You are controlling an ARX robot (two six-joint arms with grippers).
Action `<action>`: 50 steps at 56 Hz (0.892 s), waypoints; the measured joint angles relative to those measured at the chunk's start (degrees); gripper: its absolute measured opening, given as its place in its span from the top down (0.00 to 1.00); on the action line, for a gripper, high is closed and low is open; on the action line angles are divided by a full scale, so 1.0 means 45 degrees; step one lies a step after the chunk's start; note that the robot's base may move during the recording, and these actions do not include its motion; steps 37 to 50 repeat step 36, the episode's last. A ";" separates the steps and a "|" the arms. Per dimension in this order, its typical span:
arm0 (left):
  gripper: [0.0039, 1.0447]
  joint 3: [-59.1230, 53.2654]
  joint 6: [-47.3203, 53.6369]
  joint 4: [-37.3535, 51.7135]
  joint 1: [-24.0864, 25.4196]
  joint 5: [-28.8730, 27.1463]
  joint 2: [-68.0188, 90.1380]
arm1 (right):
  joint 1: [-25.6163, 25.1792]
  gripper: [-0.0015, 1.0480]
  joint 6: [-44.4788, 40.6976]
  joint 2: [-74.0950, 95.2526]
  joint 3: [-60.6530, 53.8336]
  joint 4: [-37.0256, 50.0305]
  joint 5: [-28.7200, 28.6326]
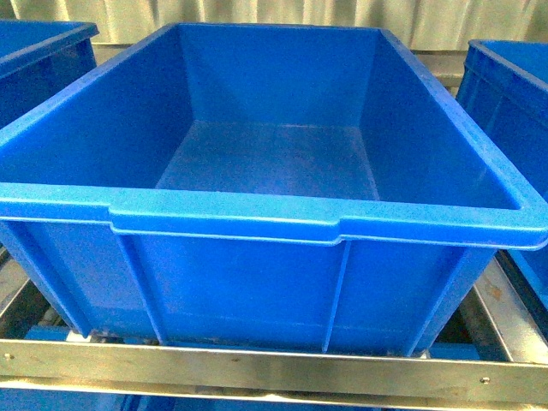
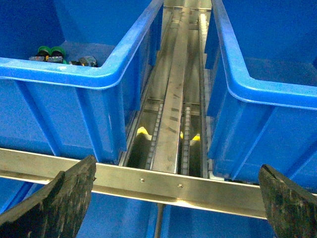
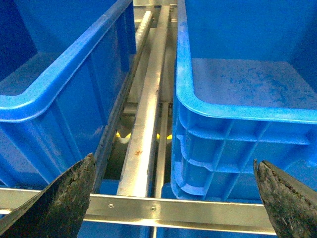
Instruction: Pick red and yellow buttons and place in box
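Observation:
A large blue box [image 1: 257, 223] fills the front view and nothing lies on the part of its floor that shows. No red or yellow button shows in any view. In the left wrist view a blue bin [image 2: 94, 79] holds green-capped buttons [image 2: 52, 51] and dark parts in its far corner. My left gripper [image 2: 176, 201] is open and empty, over the metal rail [image 2: 173, 186] between two bins. My right gripper [image 3: 173, 198] is open and empty, over the same kind of rail [image 3: 163, 210]. Neither arm shows in the front view.
Further blue bins stand at both sides of the box [image 1: 43, 60] [image 1: 514, 86]. A metal roller track [image 2: 171, 99] runs between bins. In the right wrist view a blue bin [image 3: 237, 106] shows a bare floor, another [image 3: 59, 94] beside it.

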 joint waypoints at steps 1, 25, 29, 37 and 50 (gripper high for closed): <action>0.08 0.0000 0.0005 0.0000 0.0000 0.0000 0.0000 | 0.0000 0.07 0.0000 0.0000 0.0000 0.0000 0.0000; 0.08 0.0000 0.0005 0.0000 -0.0005 0.0000 0.0000 | 0.0000 0.07 0.0000 0.0000 0.0000 0.0000 0.0000; 0.08 0.0000 0.0000 0.0000 -0.0005 0.0000 0.0000 | 0.0000 0.07 0.0000 0.0000 0.0000 0.0000 0.0000; 0.08 0.0000 0.0005 0.0000 0.0000 0.0000 0.0000 | 0.0000 0.07 0.0000 0.0000 0.0000 0.0000 0.0000; 0.08 0.0000 0.0005 0.0000 0.0000 0.0000 0.0000 | 0.0000 0.07 0.0000 0.0000 0.0000 0.0000 0.0000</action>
